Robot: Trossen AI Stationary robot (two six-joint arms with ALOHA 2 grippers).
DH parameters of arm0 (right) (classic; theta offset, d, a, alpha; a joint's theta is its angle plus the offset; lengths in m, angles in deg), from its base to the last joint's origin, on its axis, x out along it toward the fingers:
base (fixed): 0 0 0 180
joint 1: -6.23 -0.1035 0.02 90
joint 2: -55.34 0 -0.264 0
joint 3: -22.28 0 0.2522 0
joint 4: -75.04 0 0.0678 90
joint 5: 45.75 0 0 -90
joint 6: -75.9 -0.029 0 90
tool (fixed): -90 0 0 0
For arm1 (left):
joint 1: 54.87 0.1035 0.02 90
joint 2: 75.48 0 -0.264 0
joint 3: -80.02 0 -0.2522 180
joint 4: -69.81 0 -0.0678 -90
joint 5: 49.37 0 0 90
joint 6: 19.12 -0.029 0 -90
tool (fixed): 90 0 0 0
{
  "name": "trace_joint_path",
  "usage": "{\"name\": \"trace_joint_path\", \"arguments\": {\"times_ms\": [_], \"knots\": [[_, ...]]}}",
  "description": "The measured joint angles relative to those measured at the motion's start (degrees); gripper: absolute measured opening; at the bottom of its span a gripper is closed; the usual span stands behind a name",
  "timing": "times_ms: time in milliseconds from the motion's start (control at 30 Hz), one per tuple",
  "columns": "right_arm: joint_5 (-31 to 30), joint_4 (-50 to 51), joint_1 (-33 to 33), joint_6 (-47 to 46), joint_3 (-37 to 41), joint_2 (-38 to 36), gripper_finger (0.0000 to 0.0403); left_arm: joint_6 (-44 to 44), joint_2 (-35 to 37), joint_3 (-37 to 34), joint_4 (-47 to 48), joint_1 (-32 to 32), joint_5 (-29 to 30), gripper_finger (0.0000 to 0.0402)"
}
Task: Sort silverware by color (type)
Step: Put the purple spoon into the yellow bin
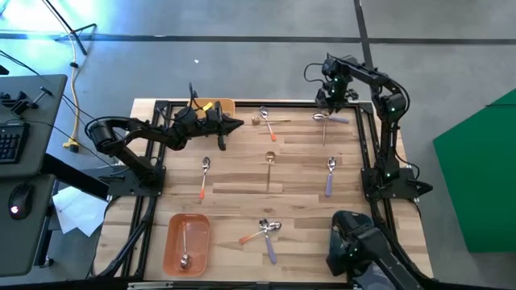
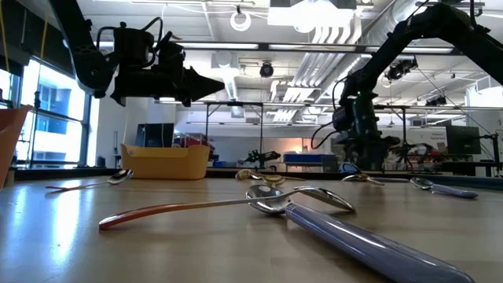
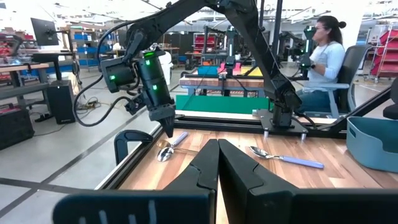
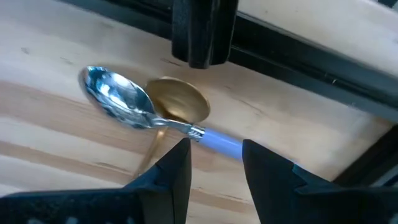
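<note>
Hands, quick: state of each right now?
Left hand: closed, holding nothing, raised near the yellow bin.
Right hand: open, holding nothing, above the lavender-handled spoon lying across a gold spoon.

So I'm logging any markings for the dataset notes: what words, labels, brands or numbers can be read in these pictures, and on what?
None can be read: no legible text on the spoons, the yellow bin, the orange bin or the arms.
</note>
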Motion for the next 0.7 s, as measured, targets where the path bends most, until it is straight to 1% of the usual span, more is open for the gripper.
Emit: {"name": "trace_joint_path", "arguments": {"times_ms": [67, 267, 400, 533, 600, 700], "knots": [[-1.1, 0.0, -0.1, 0.3, 0.0, 0.0, 0.0128, 0.0, 0.0, 0.0, 0.0, 0.0, 0.0, 0.0001], [-1.0, 3.1, -0.1, -1.5, 0.0, 0.0, 0.0128, 0.0, 0.0, 0.0, 0.0, 0.0, 0.0, 0.0001], [-0.9, 7.1, -0.3, 1.0, 0.0, -0.3, 0.0128, 0.0, 0.0, 0.0, 0.0, 0.0, 0.0, 0.0001], [-1.1, 7.7, -2.0, 4.1, 0.0, -3.5, 0.0125, 0.0, 0.0, 0.0, 0.0, 0.0, 0.0, 0.0001], [-1.1, 6.4, -3.8, 5.6, 0.0, -5.5, 0.0113, 0.0, 0.0, 0.0, 0.0, 0.0, 0.0, 0.0001], [-1.1, 5.4, -6.8, 7.2, 0.0, -8.6, 0.0072, -0.1, 0.0, 0.0, 0.1, 0.0, 0.0, 0.0001]]}}
